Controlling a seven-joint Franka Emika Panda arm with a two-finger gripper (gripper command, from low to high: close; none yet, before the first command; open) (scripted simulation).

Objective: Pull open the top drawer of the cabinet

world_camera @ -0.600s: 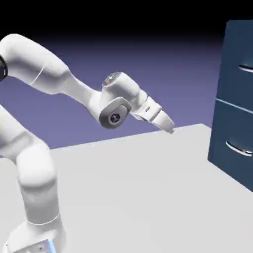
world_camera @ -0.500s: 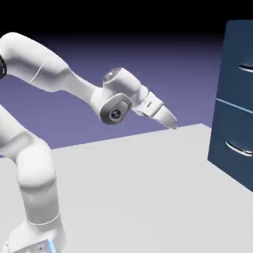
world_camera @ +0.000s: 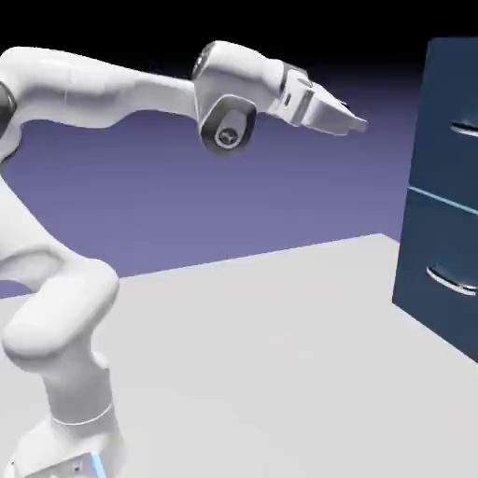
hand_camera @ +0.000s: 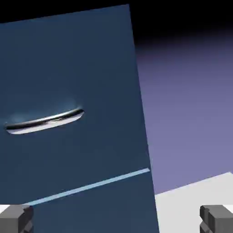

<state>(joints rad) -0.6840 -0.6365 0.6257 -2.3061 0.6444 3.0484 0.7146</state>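
The gripper (world_camera: 358, 124) hangs in the air, level with the top drawer (world_camera: 462, 112) and well apart from it, pointing toward the exterior view's right. In the hand view its 2 grey fingertips (hand_camera: 15, 218) sit at the bottom corners, far apart from each other with nothing between them, so the jaws stand wide open and empty. The gripper (hand_camera: 116, 219) there looks toward the front of the cabinet (hand_camera: 91, 59).

Behind the gripper in the exterior view, the white arm (world_camera: 112, 89) stretches almost level from the upper left, with its round grey joint cap just behind the wrist. The lower part of the arm bends down to the base at the lower left, which stands on the pale grey table (world_camera: 261, 373).

Farther off, the cabinet (world_camera: 420, 252) stands on the table at the exterior view's right edge, dark navy and partly cut off by the frame. The top drawer is its upper front, shut flush, with only the end of the silver handle (world_camera: 464, 130) showing. A thin pale-blue seam (world_camera: 443, 201) separates it from the lower drawer (world_camera: 439, 299), whose own handle (world_camera: 452, 280) curves along its front.

In the hand view the top drawer (hand_camera: 68, 82) fills the left half, its handle (hand_camera: 45, 121) lying slightly tilted left of centre, above the seam (hand_camera: 91, 186). To the right are the blue-violet backdrop (hand_camera: 191, 104) and a corner of table (hand_camera: 191, 200).
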